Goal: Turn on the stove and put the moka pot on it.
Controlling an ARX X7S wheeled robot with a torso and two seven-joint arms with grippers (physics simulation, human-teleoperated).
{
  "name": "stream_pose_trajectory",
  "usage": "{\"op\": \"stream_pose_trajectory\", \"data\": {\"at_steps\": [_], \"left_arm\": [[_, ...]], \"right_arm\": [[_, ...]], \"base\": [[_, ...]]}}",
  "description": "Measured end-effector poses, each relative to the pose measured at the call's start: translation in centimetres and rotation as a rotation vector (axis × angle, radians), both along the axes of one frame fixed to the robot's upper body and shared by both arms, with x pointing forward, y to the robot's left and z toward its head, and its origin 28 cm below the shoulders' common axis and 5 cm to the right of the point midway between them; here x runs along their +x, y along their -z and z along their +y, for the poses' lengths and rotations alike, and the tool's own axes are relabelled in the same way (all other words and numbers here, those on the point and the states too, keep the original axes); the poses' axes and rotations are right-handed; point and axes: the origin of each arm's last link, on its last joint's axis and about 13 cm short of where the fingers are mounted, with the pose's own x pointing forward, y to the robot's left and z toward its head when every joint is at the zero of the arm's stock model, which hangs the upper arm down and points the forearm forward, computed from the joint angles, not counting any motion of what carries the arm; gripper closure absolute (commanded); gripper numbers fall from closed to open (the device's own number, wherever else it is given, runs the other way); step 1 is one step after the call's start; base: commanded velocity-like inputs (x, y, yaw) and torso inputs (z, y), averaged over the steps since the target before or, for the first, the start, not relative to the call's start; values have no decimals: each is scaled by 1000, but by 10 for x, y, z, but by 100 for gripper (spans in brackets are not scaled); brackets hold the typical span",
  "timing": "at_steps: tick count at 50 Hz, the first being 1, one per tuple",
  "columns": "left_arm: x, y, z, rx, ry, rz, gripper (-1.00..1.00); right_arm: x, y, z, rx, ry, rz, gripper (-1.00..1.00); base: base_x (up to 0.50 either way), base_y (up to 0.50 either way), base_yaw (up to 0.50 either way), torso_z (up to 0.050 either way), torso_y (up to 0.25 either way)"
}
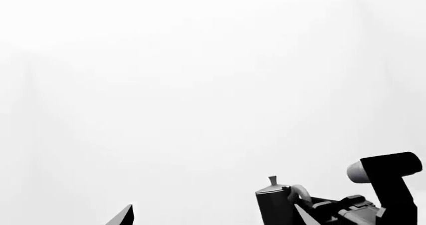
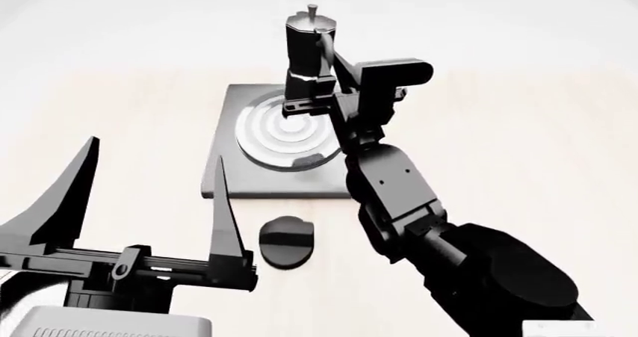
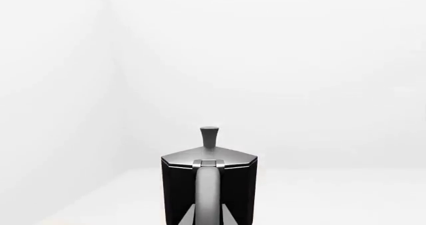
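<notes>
The moka pot (image 2: 304, 44) stands upright, black with a shiny lid and knob, over the far part of the stove's burner rings (image 2: 284, 135). Whether it touches them I cannot tell. My right gripper (image 2: 324, 90) is shut on its side handle; in the right wrist view the moka pot (image 3: 174, 190) fills the lower middle, with the right gripper (image 3: 207, 219) clamping the grey handle. The stove (image 2: 224, 174) is a flat grey square plate, and its round black knob (image 2: 286, 241) lies in front of it. My left gripper (image 2: 157, 154) stands open near the stove's left side, holding nothing. The left wrist view shows the left gripper (image 1: 213, 220) and the moka pot (image 1: 273, 205).
The pale table (image 2: 518, 143) spreads to the right and left of the stove. My right arm (image 2: 399, 195) reaches across the stove's right edge. A white part of the robot (image 2: 110, 323) shows at the bottom left.
</notes>
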Motion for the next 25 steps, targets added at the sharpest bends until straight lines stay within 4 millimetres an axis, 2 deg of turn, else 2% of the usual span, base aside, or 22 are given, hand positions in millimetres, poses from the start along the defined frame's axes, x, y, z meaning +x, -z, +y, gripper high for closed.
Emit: {"op": "stream_pose_trajectory", "data": {"at_steps": [25], "left_arm": [[-1, 1, 0, -3, 2, -1, -100]], "right_arm": [[-2, -11, 5, 11, -33, -76, 100]], "base": [[0, 0, 0, 5, -213]]}}
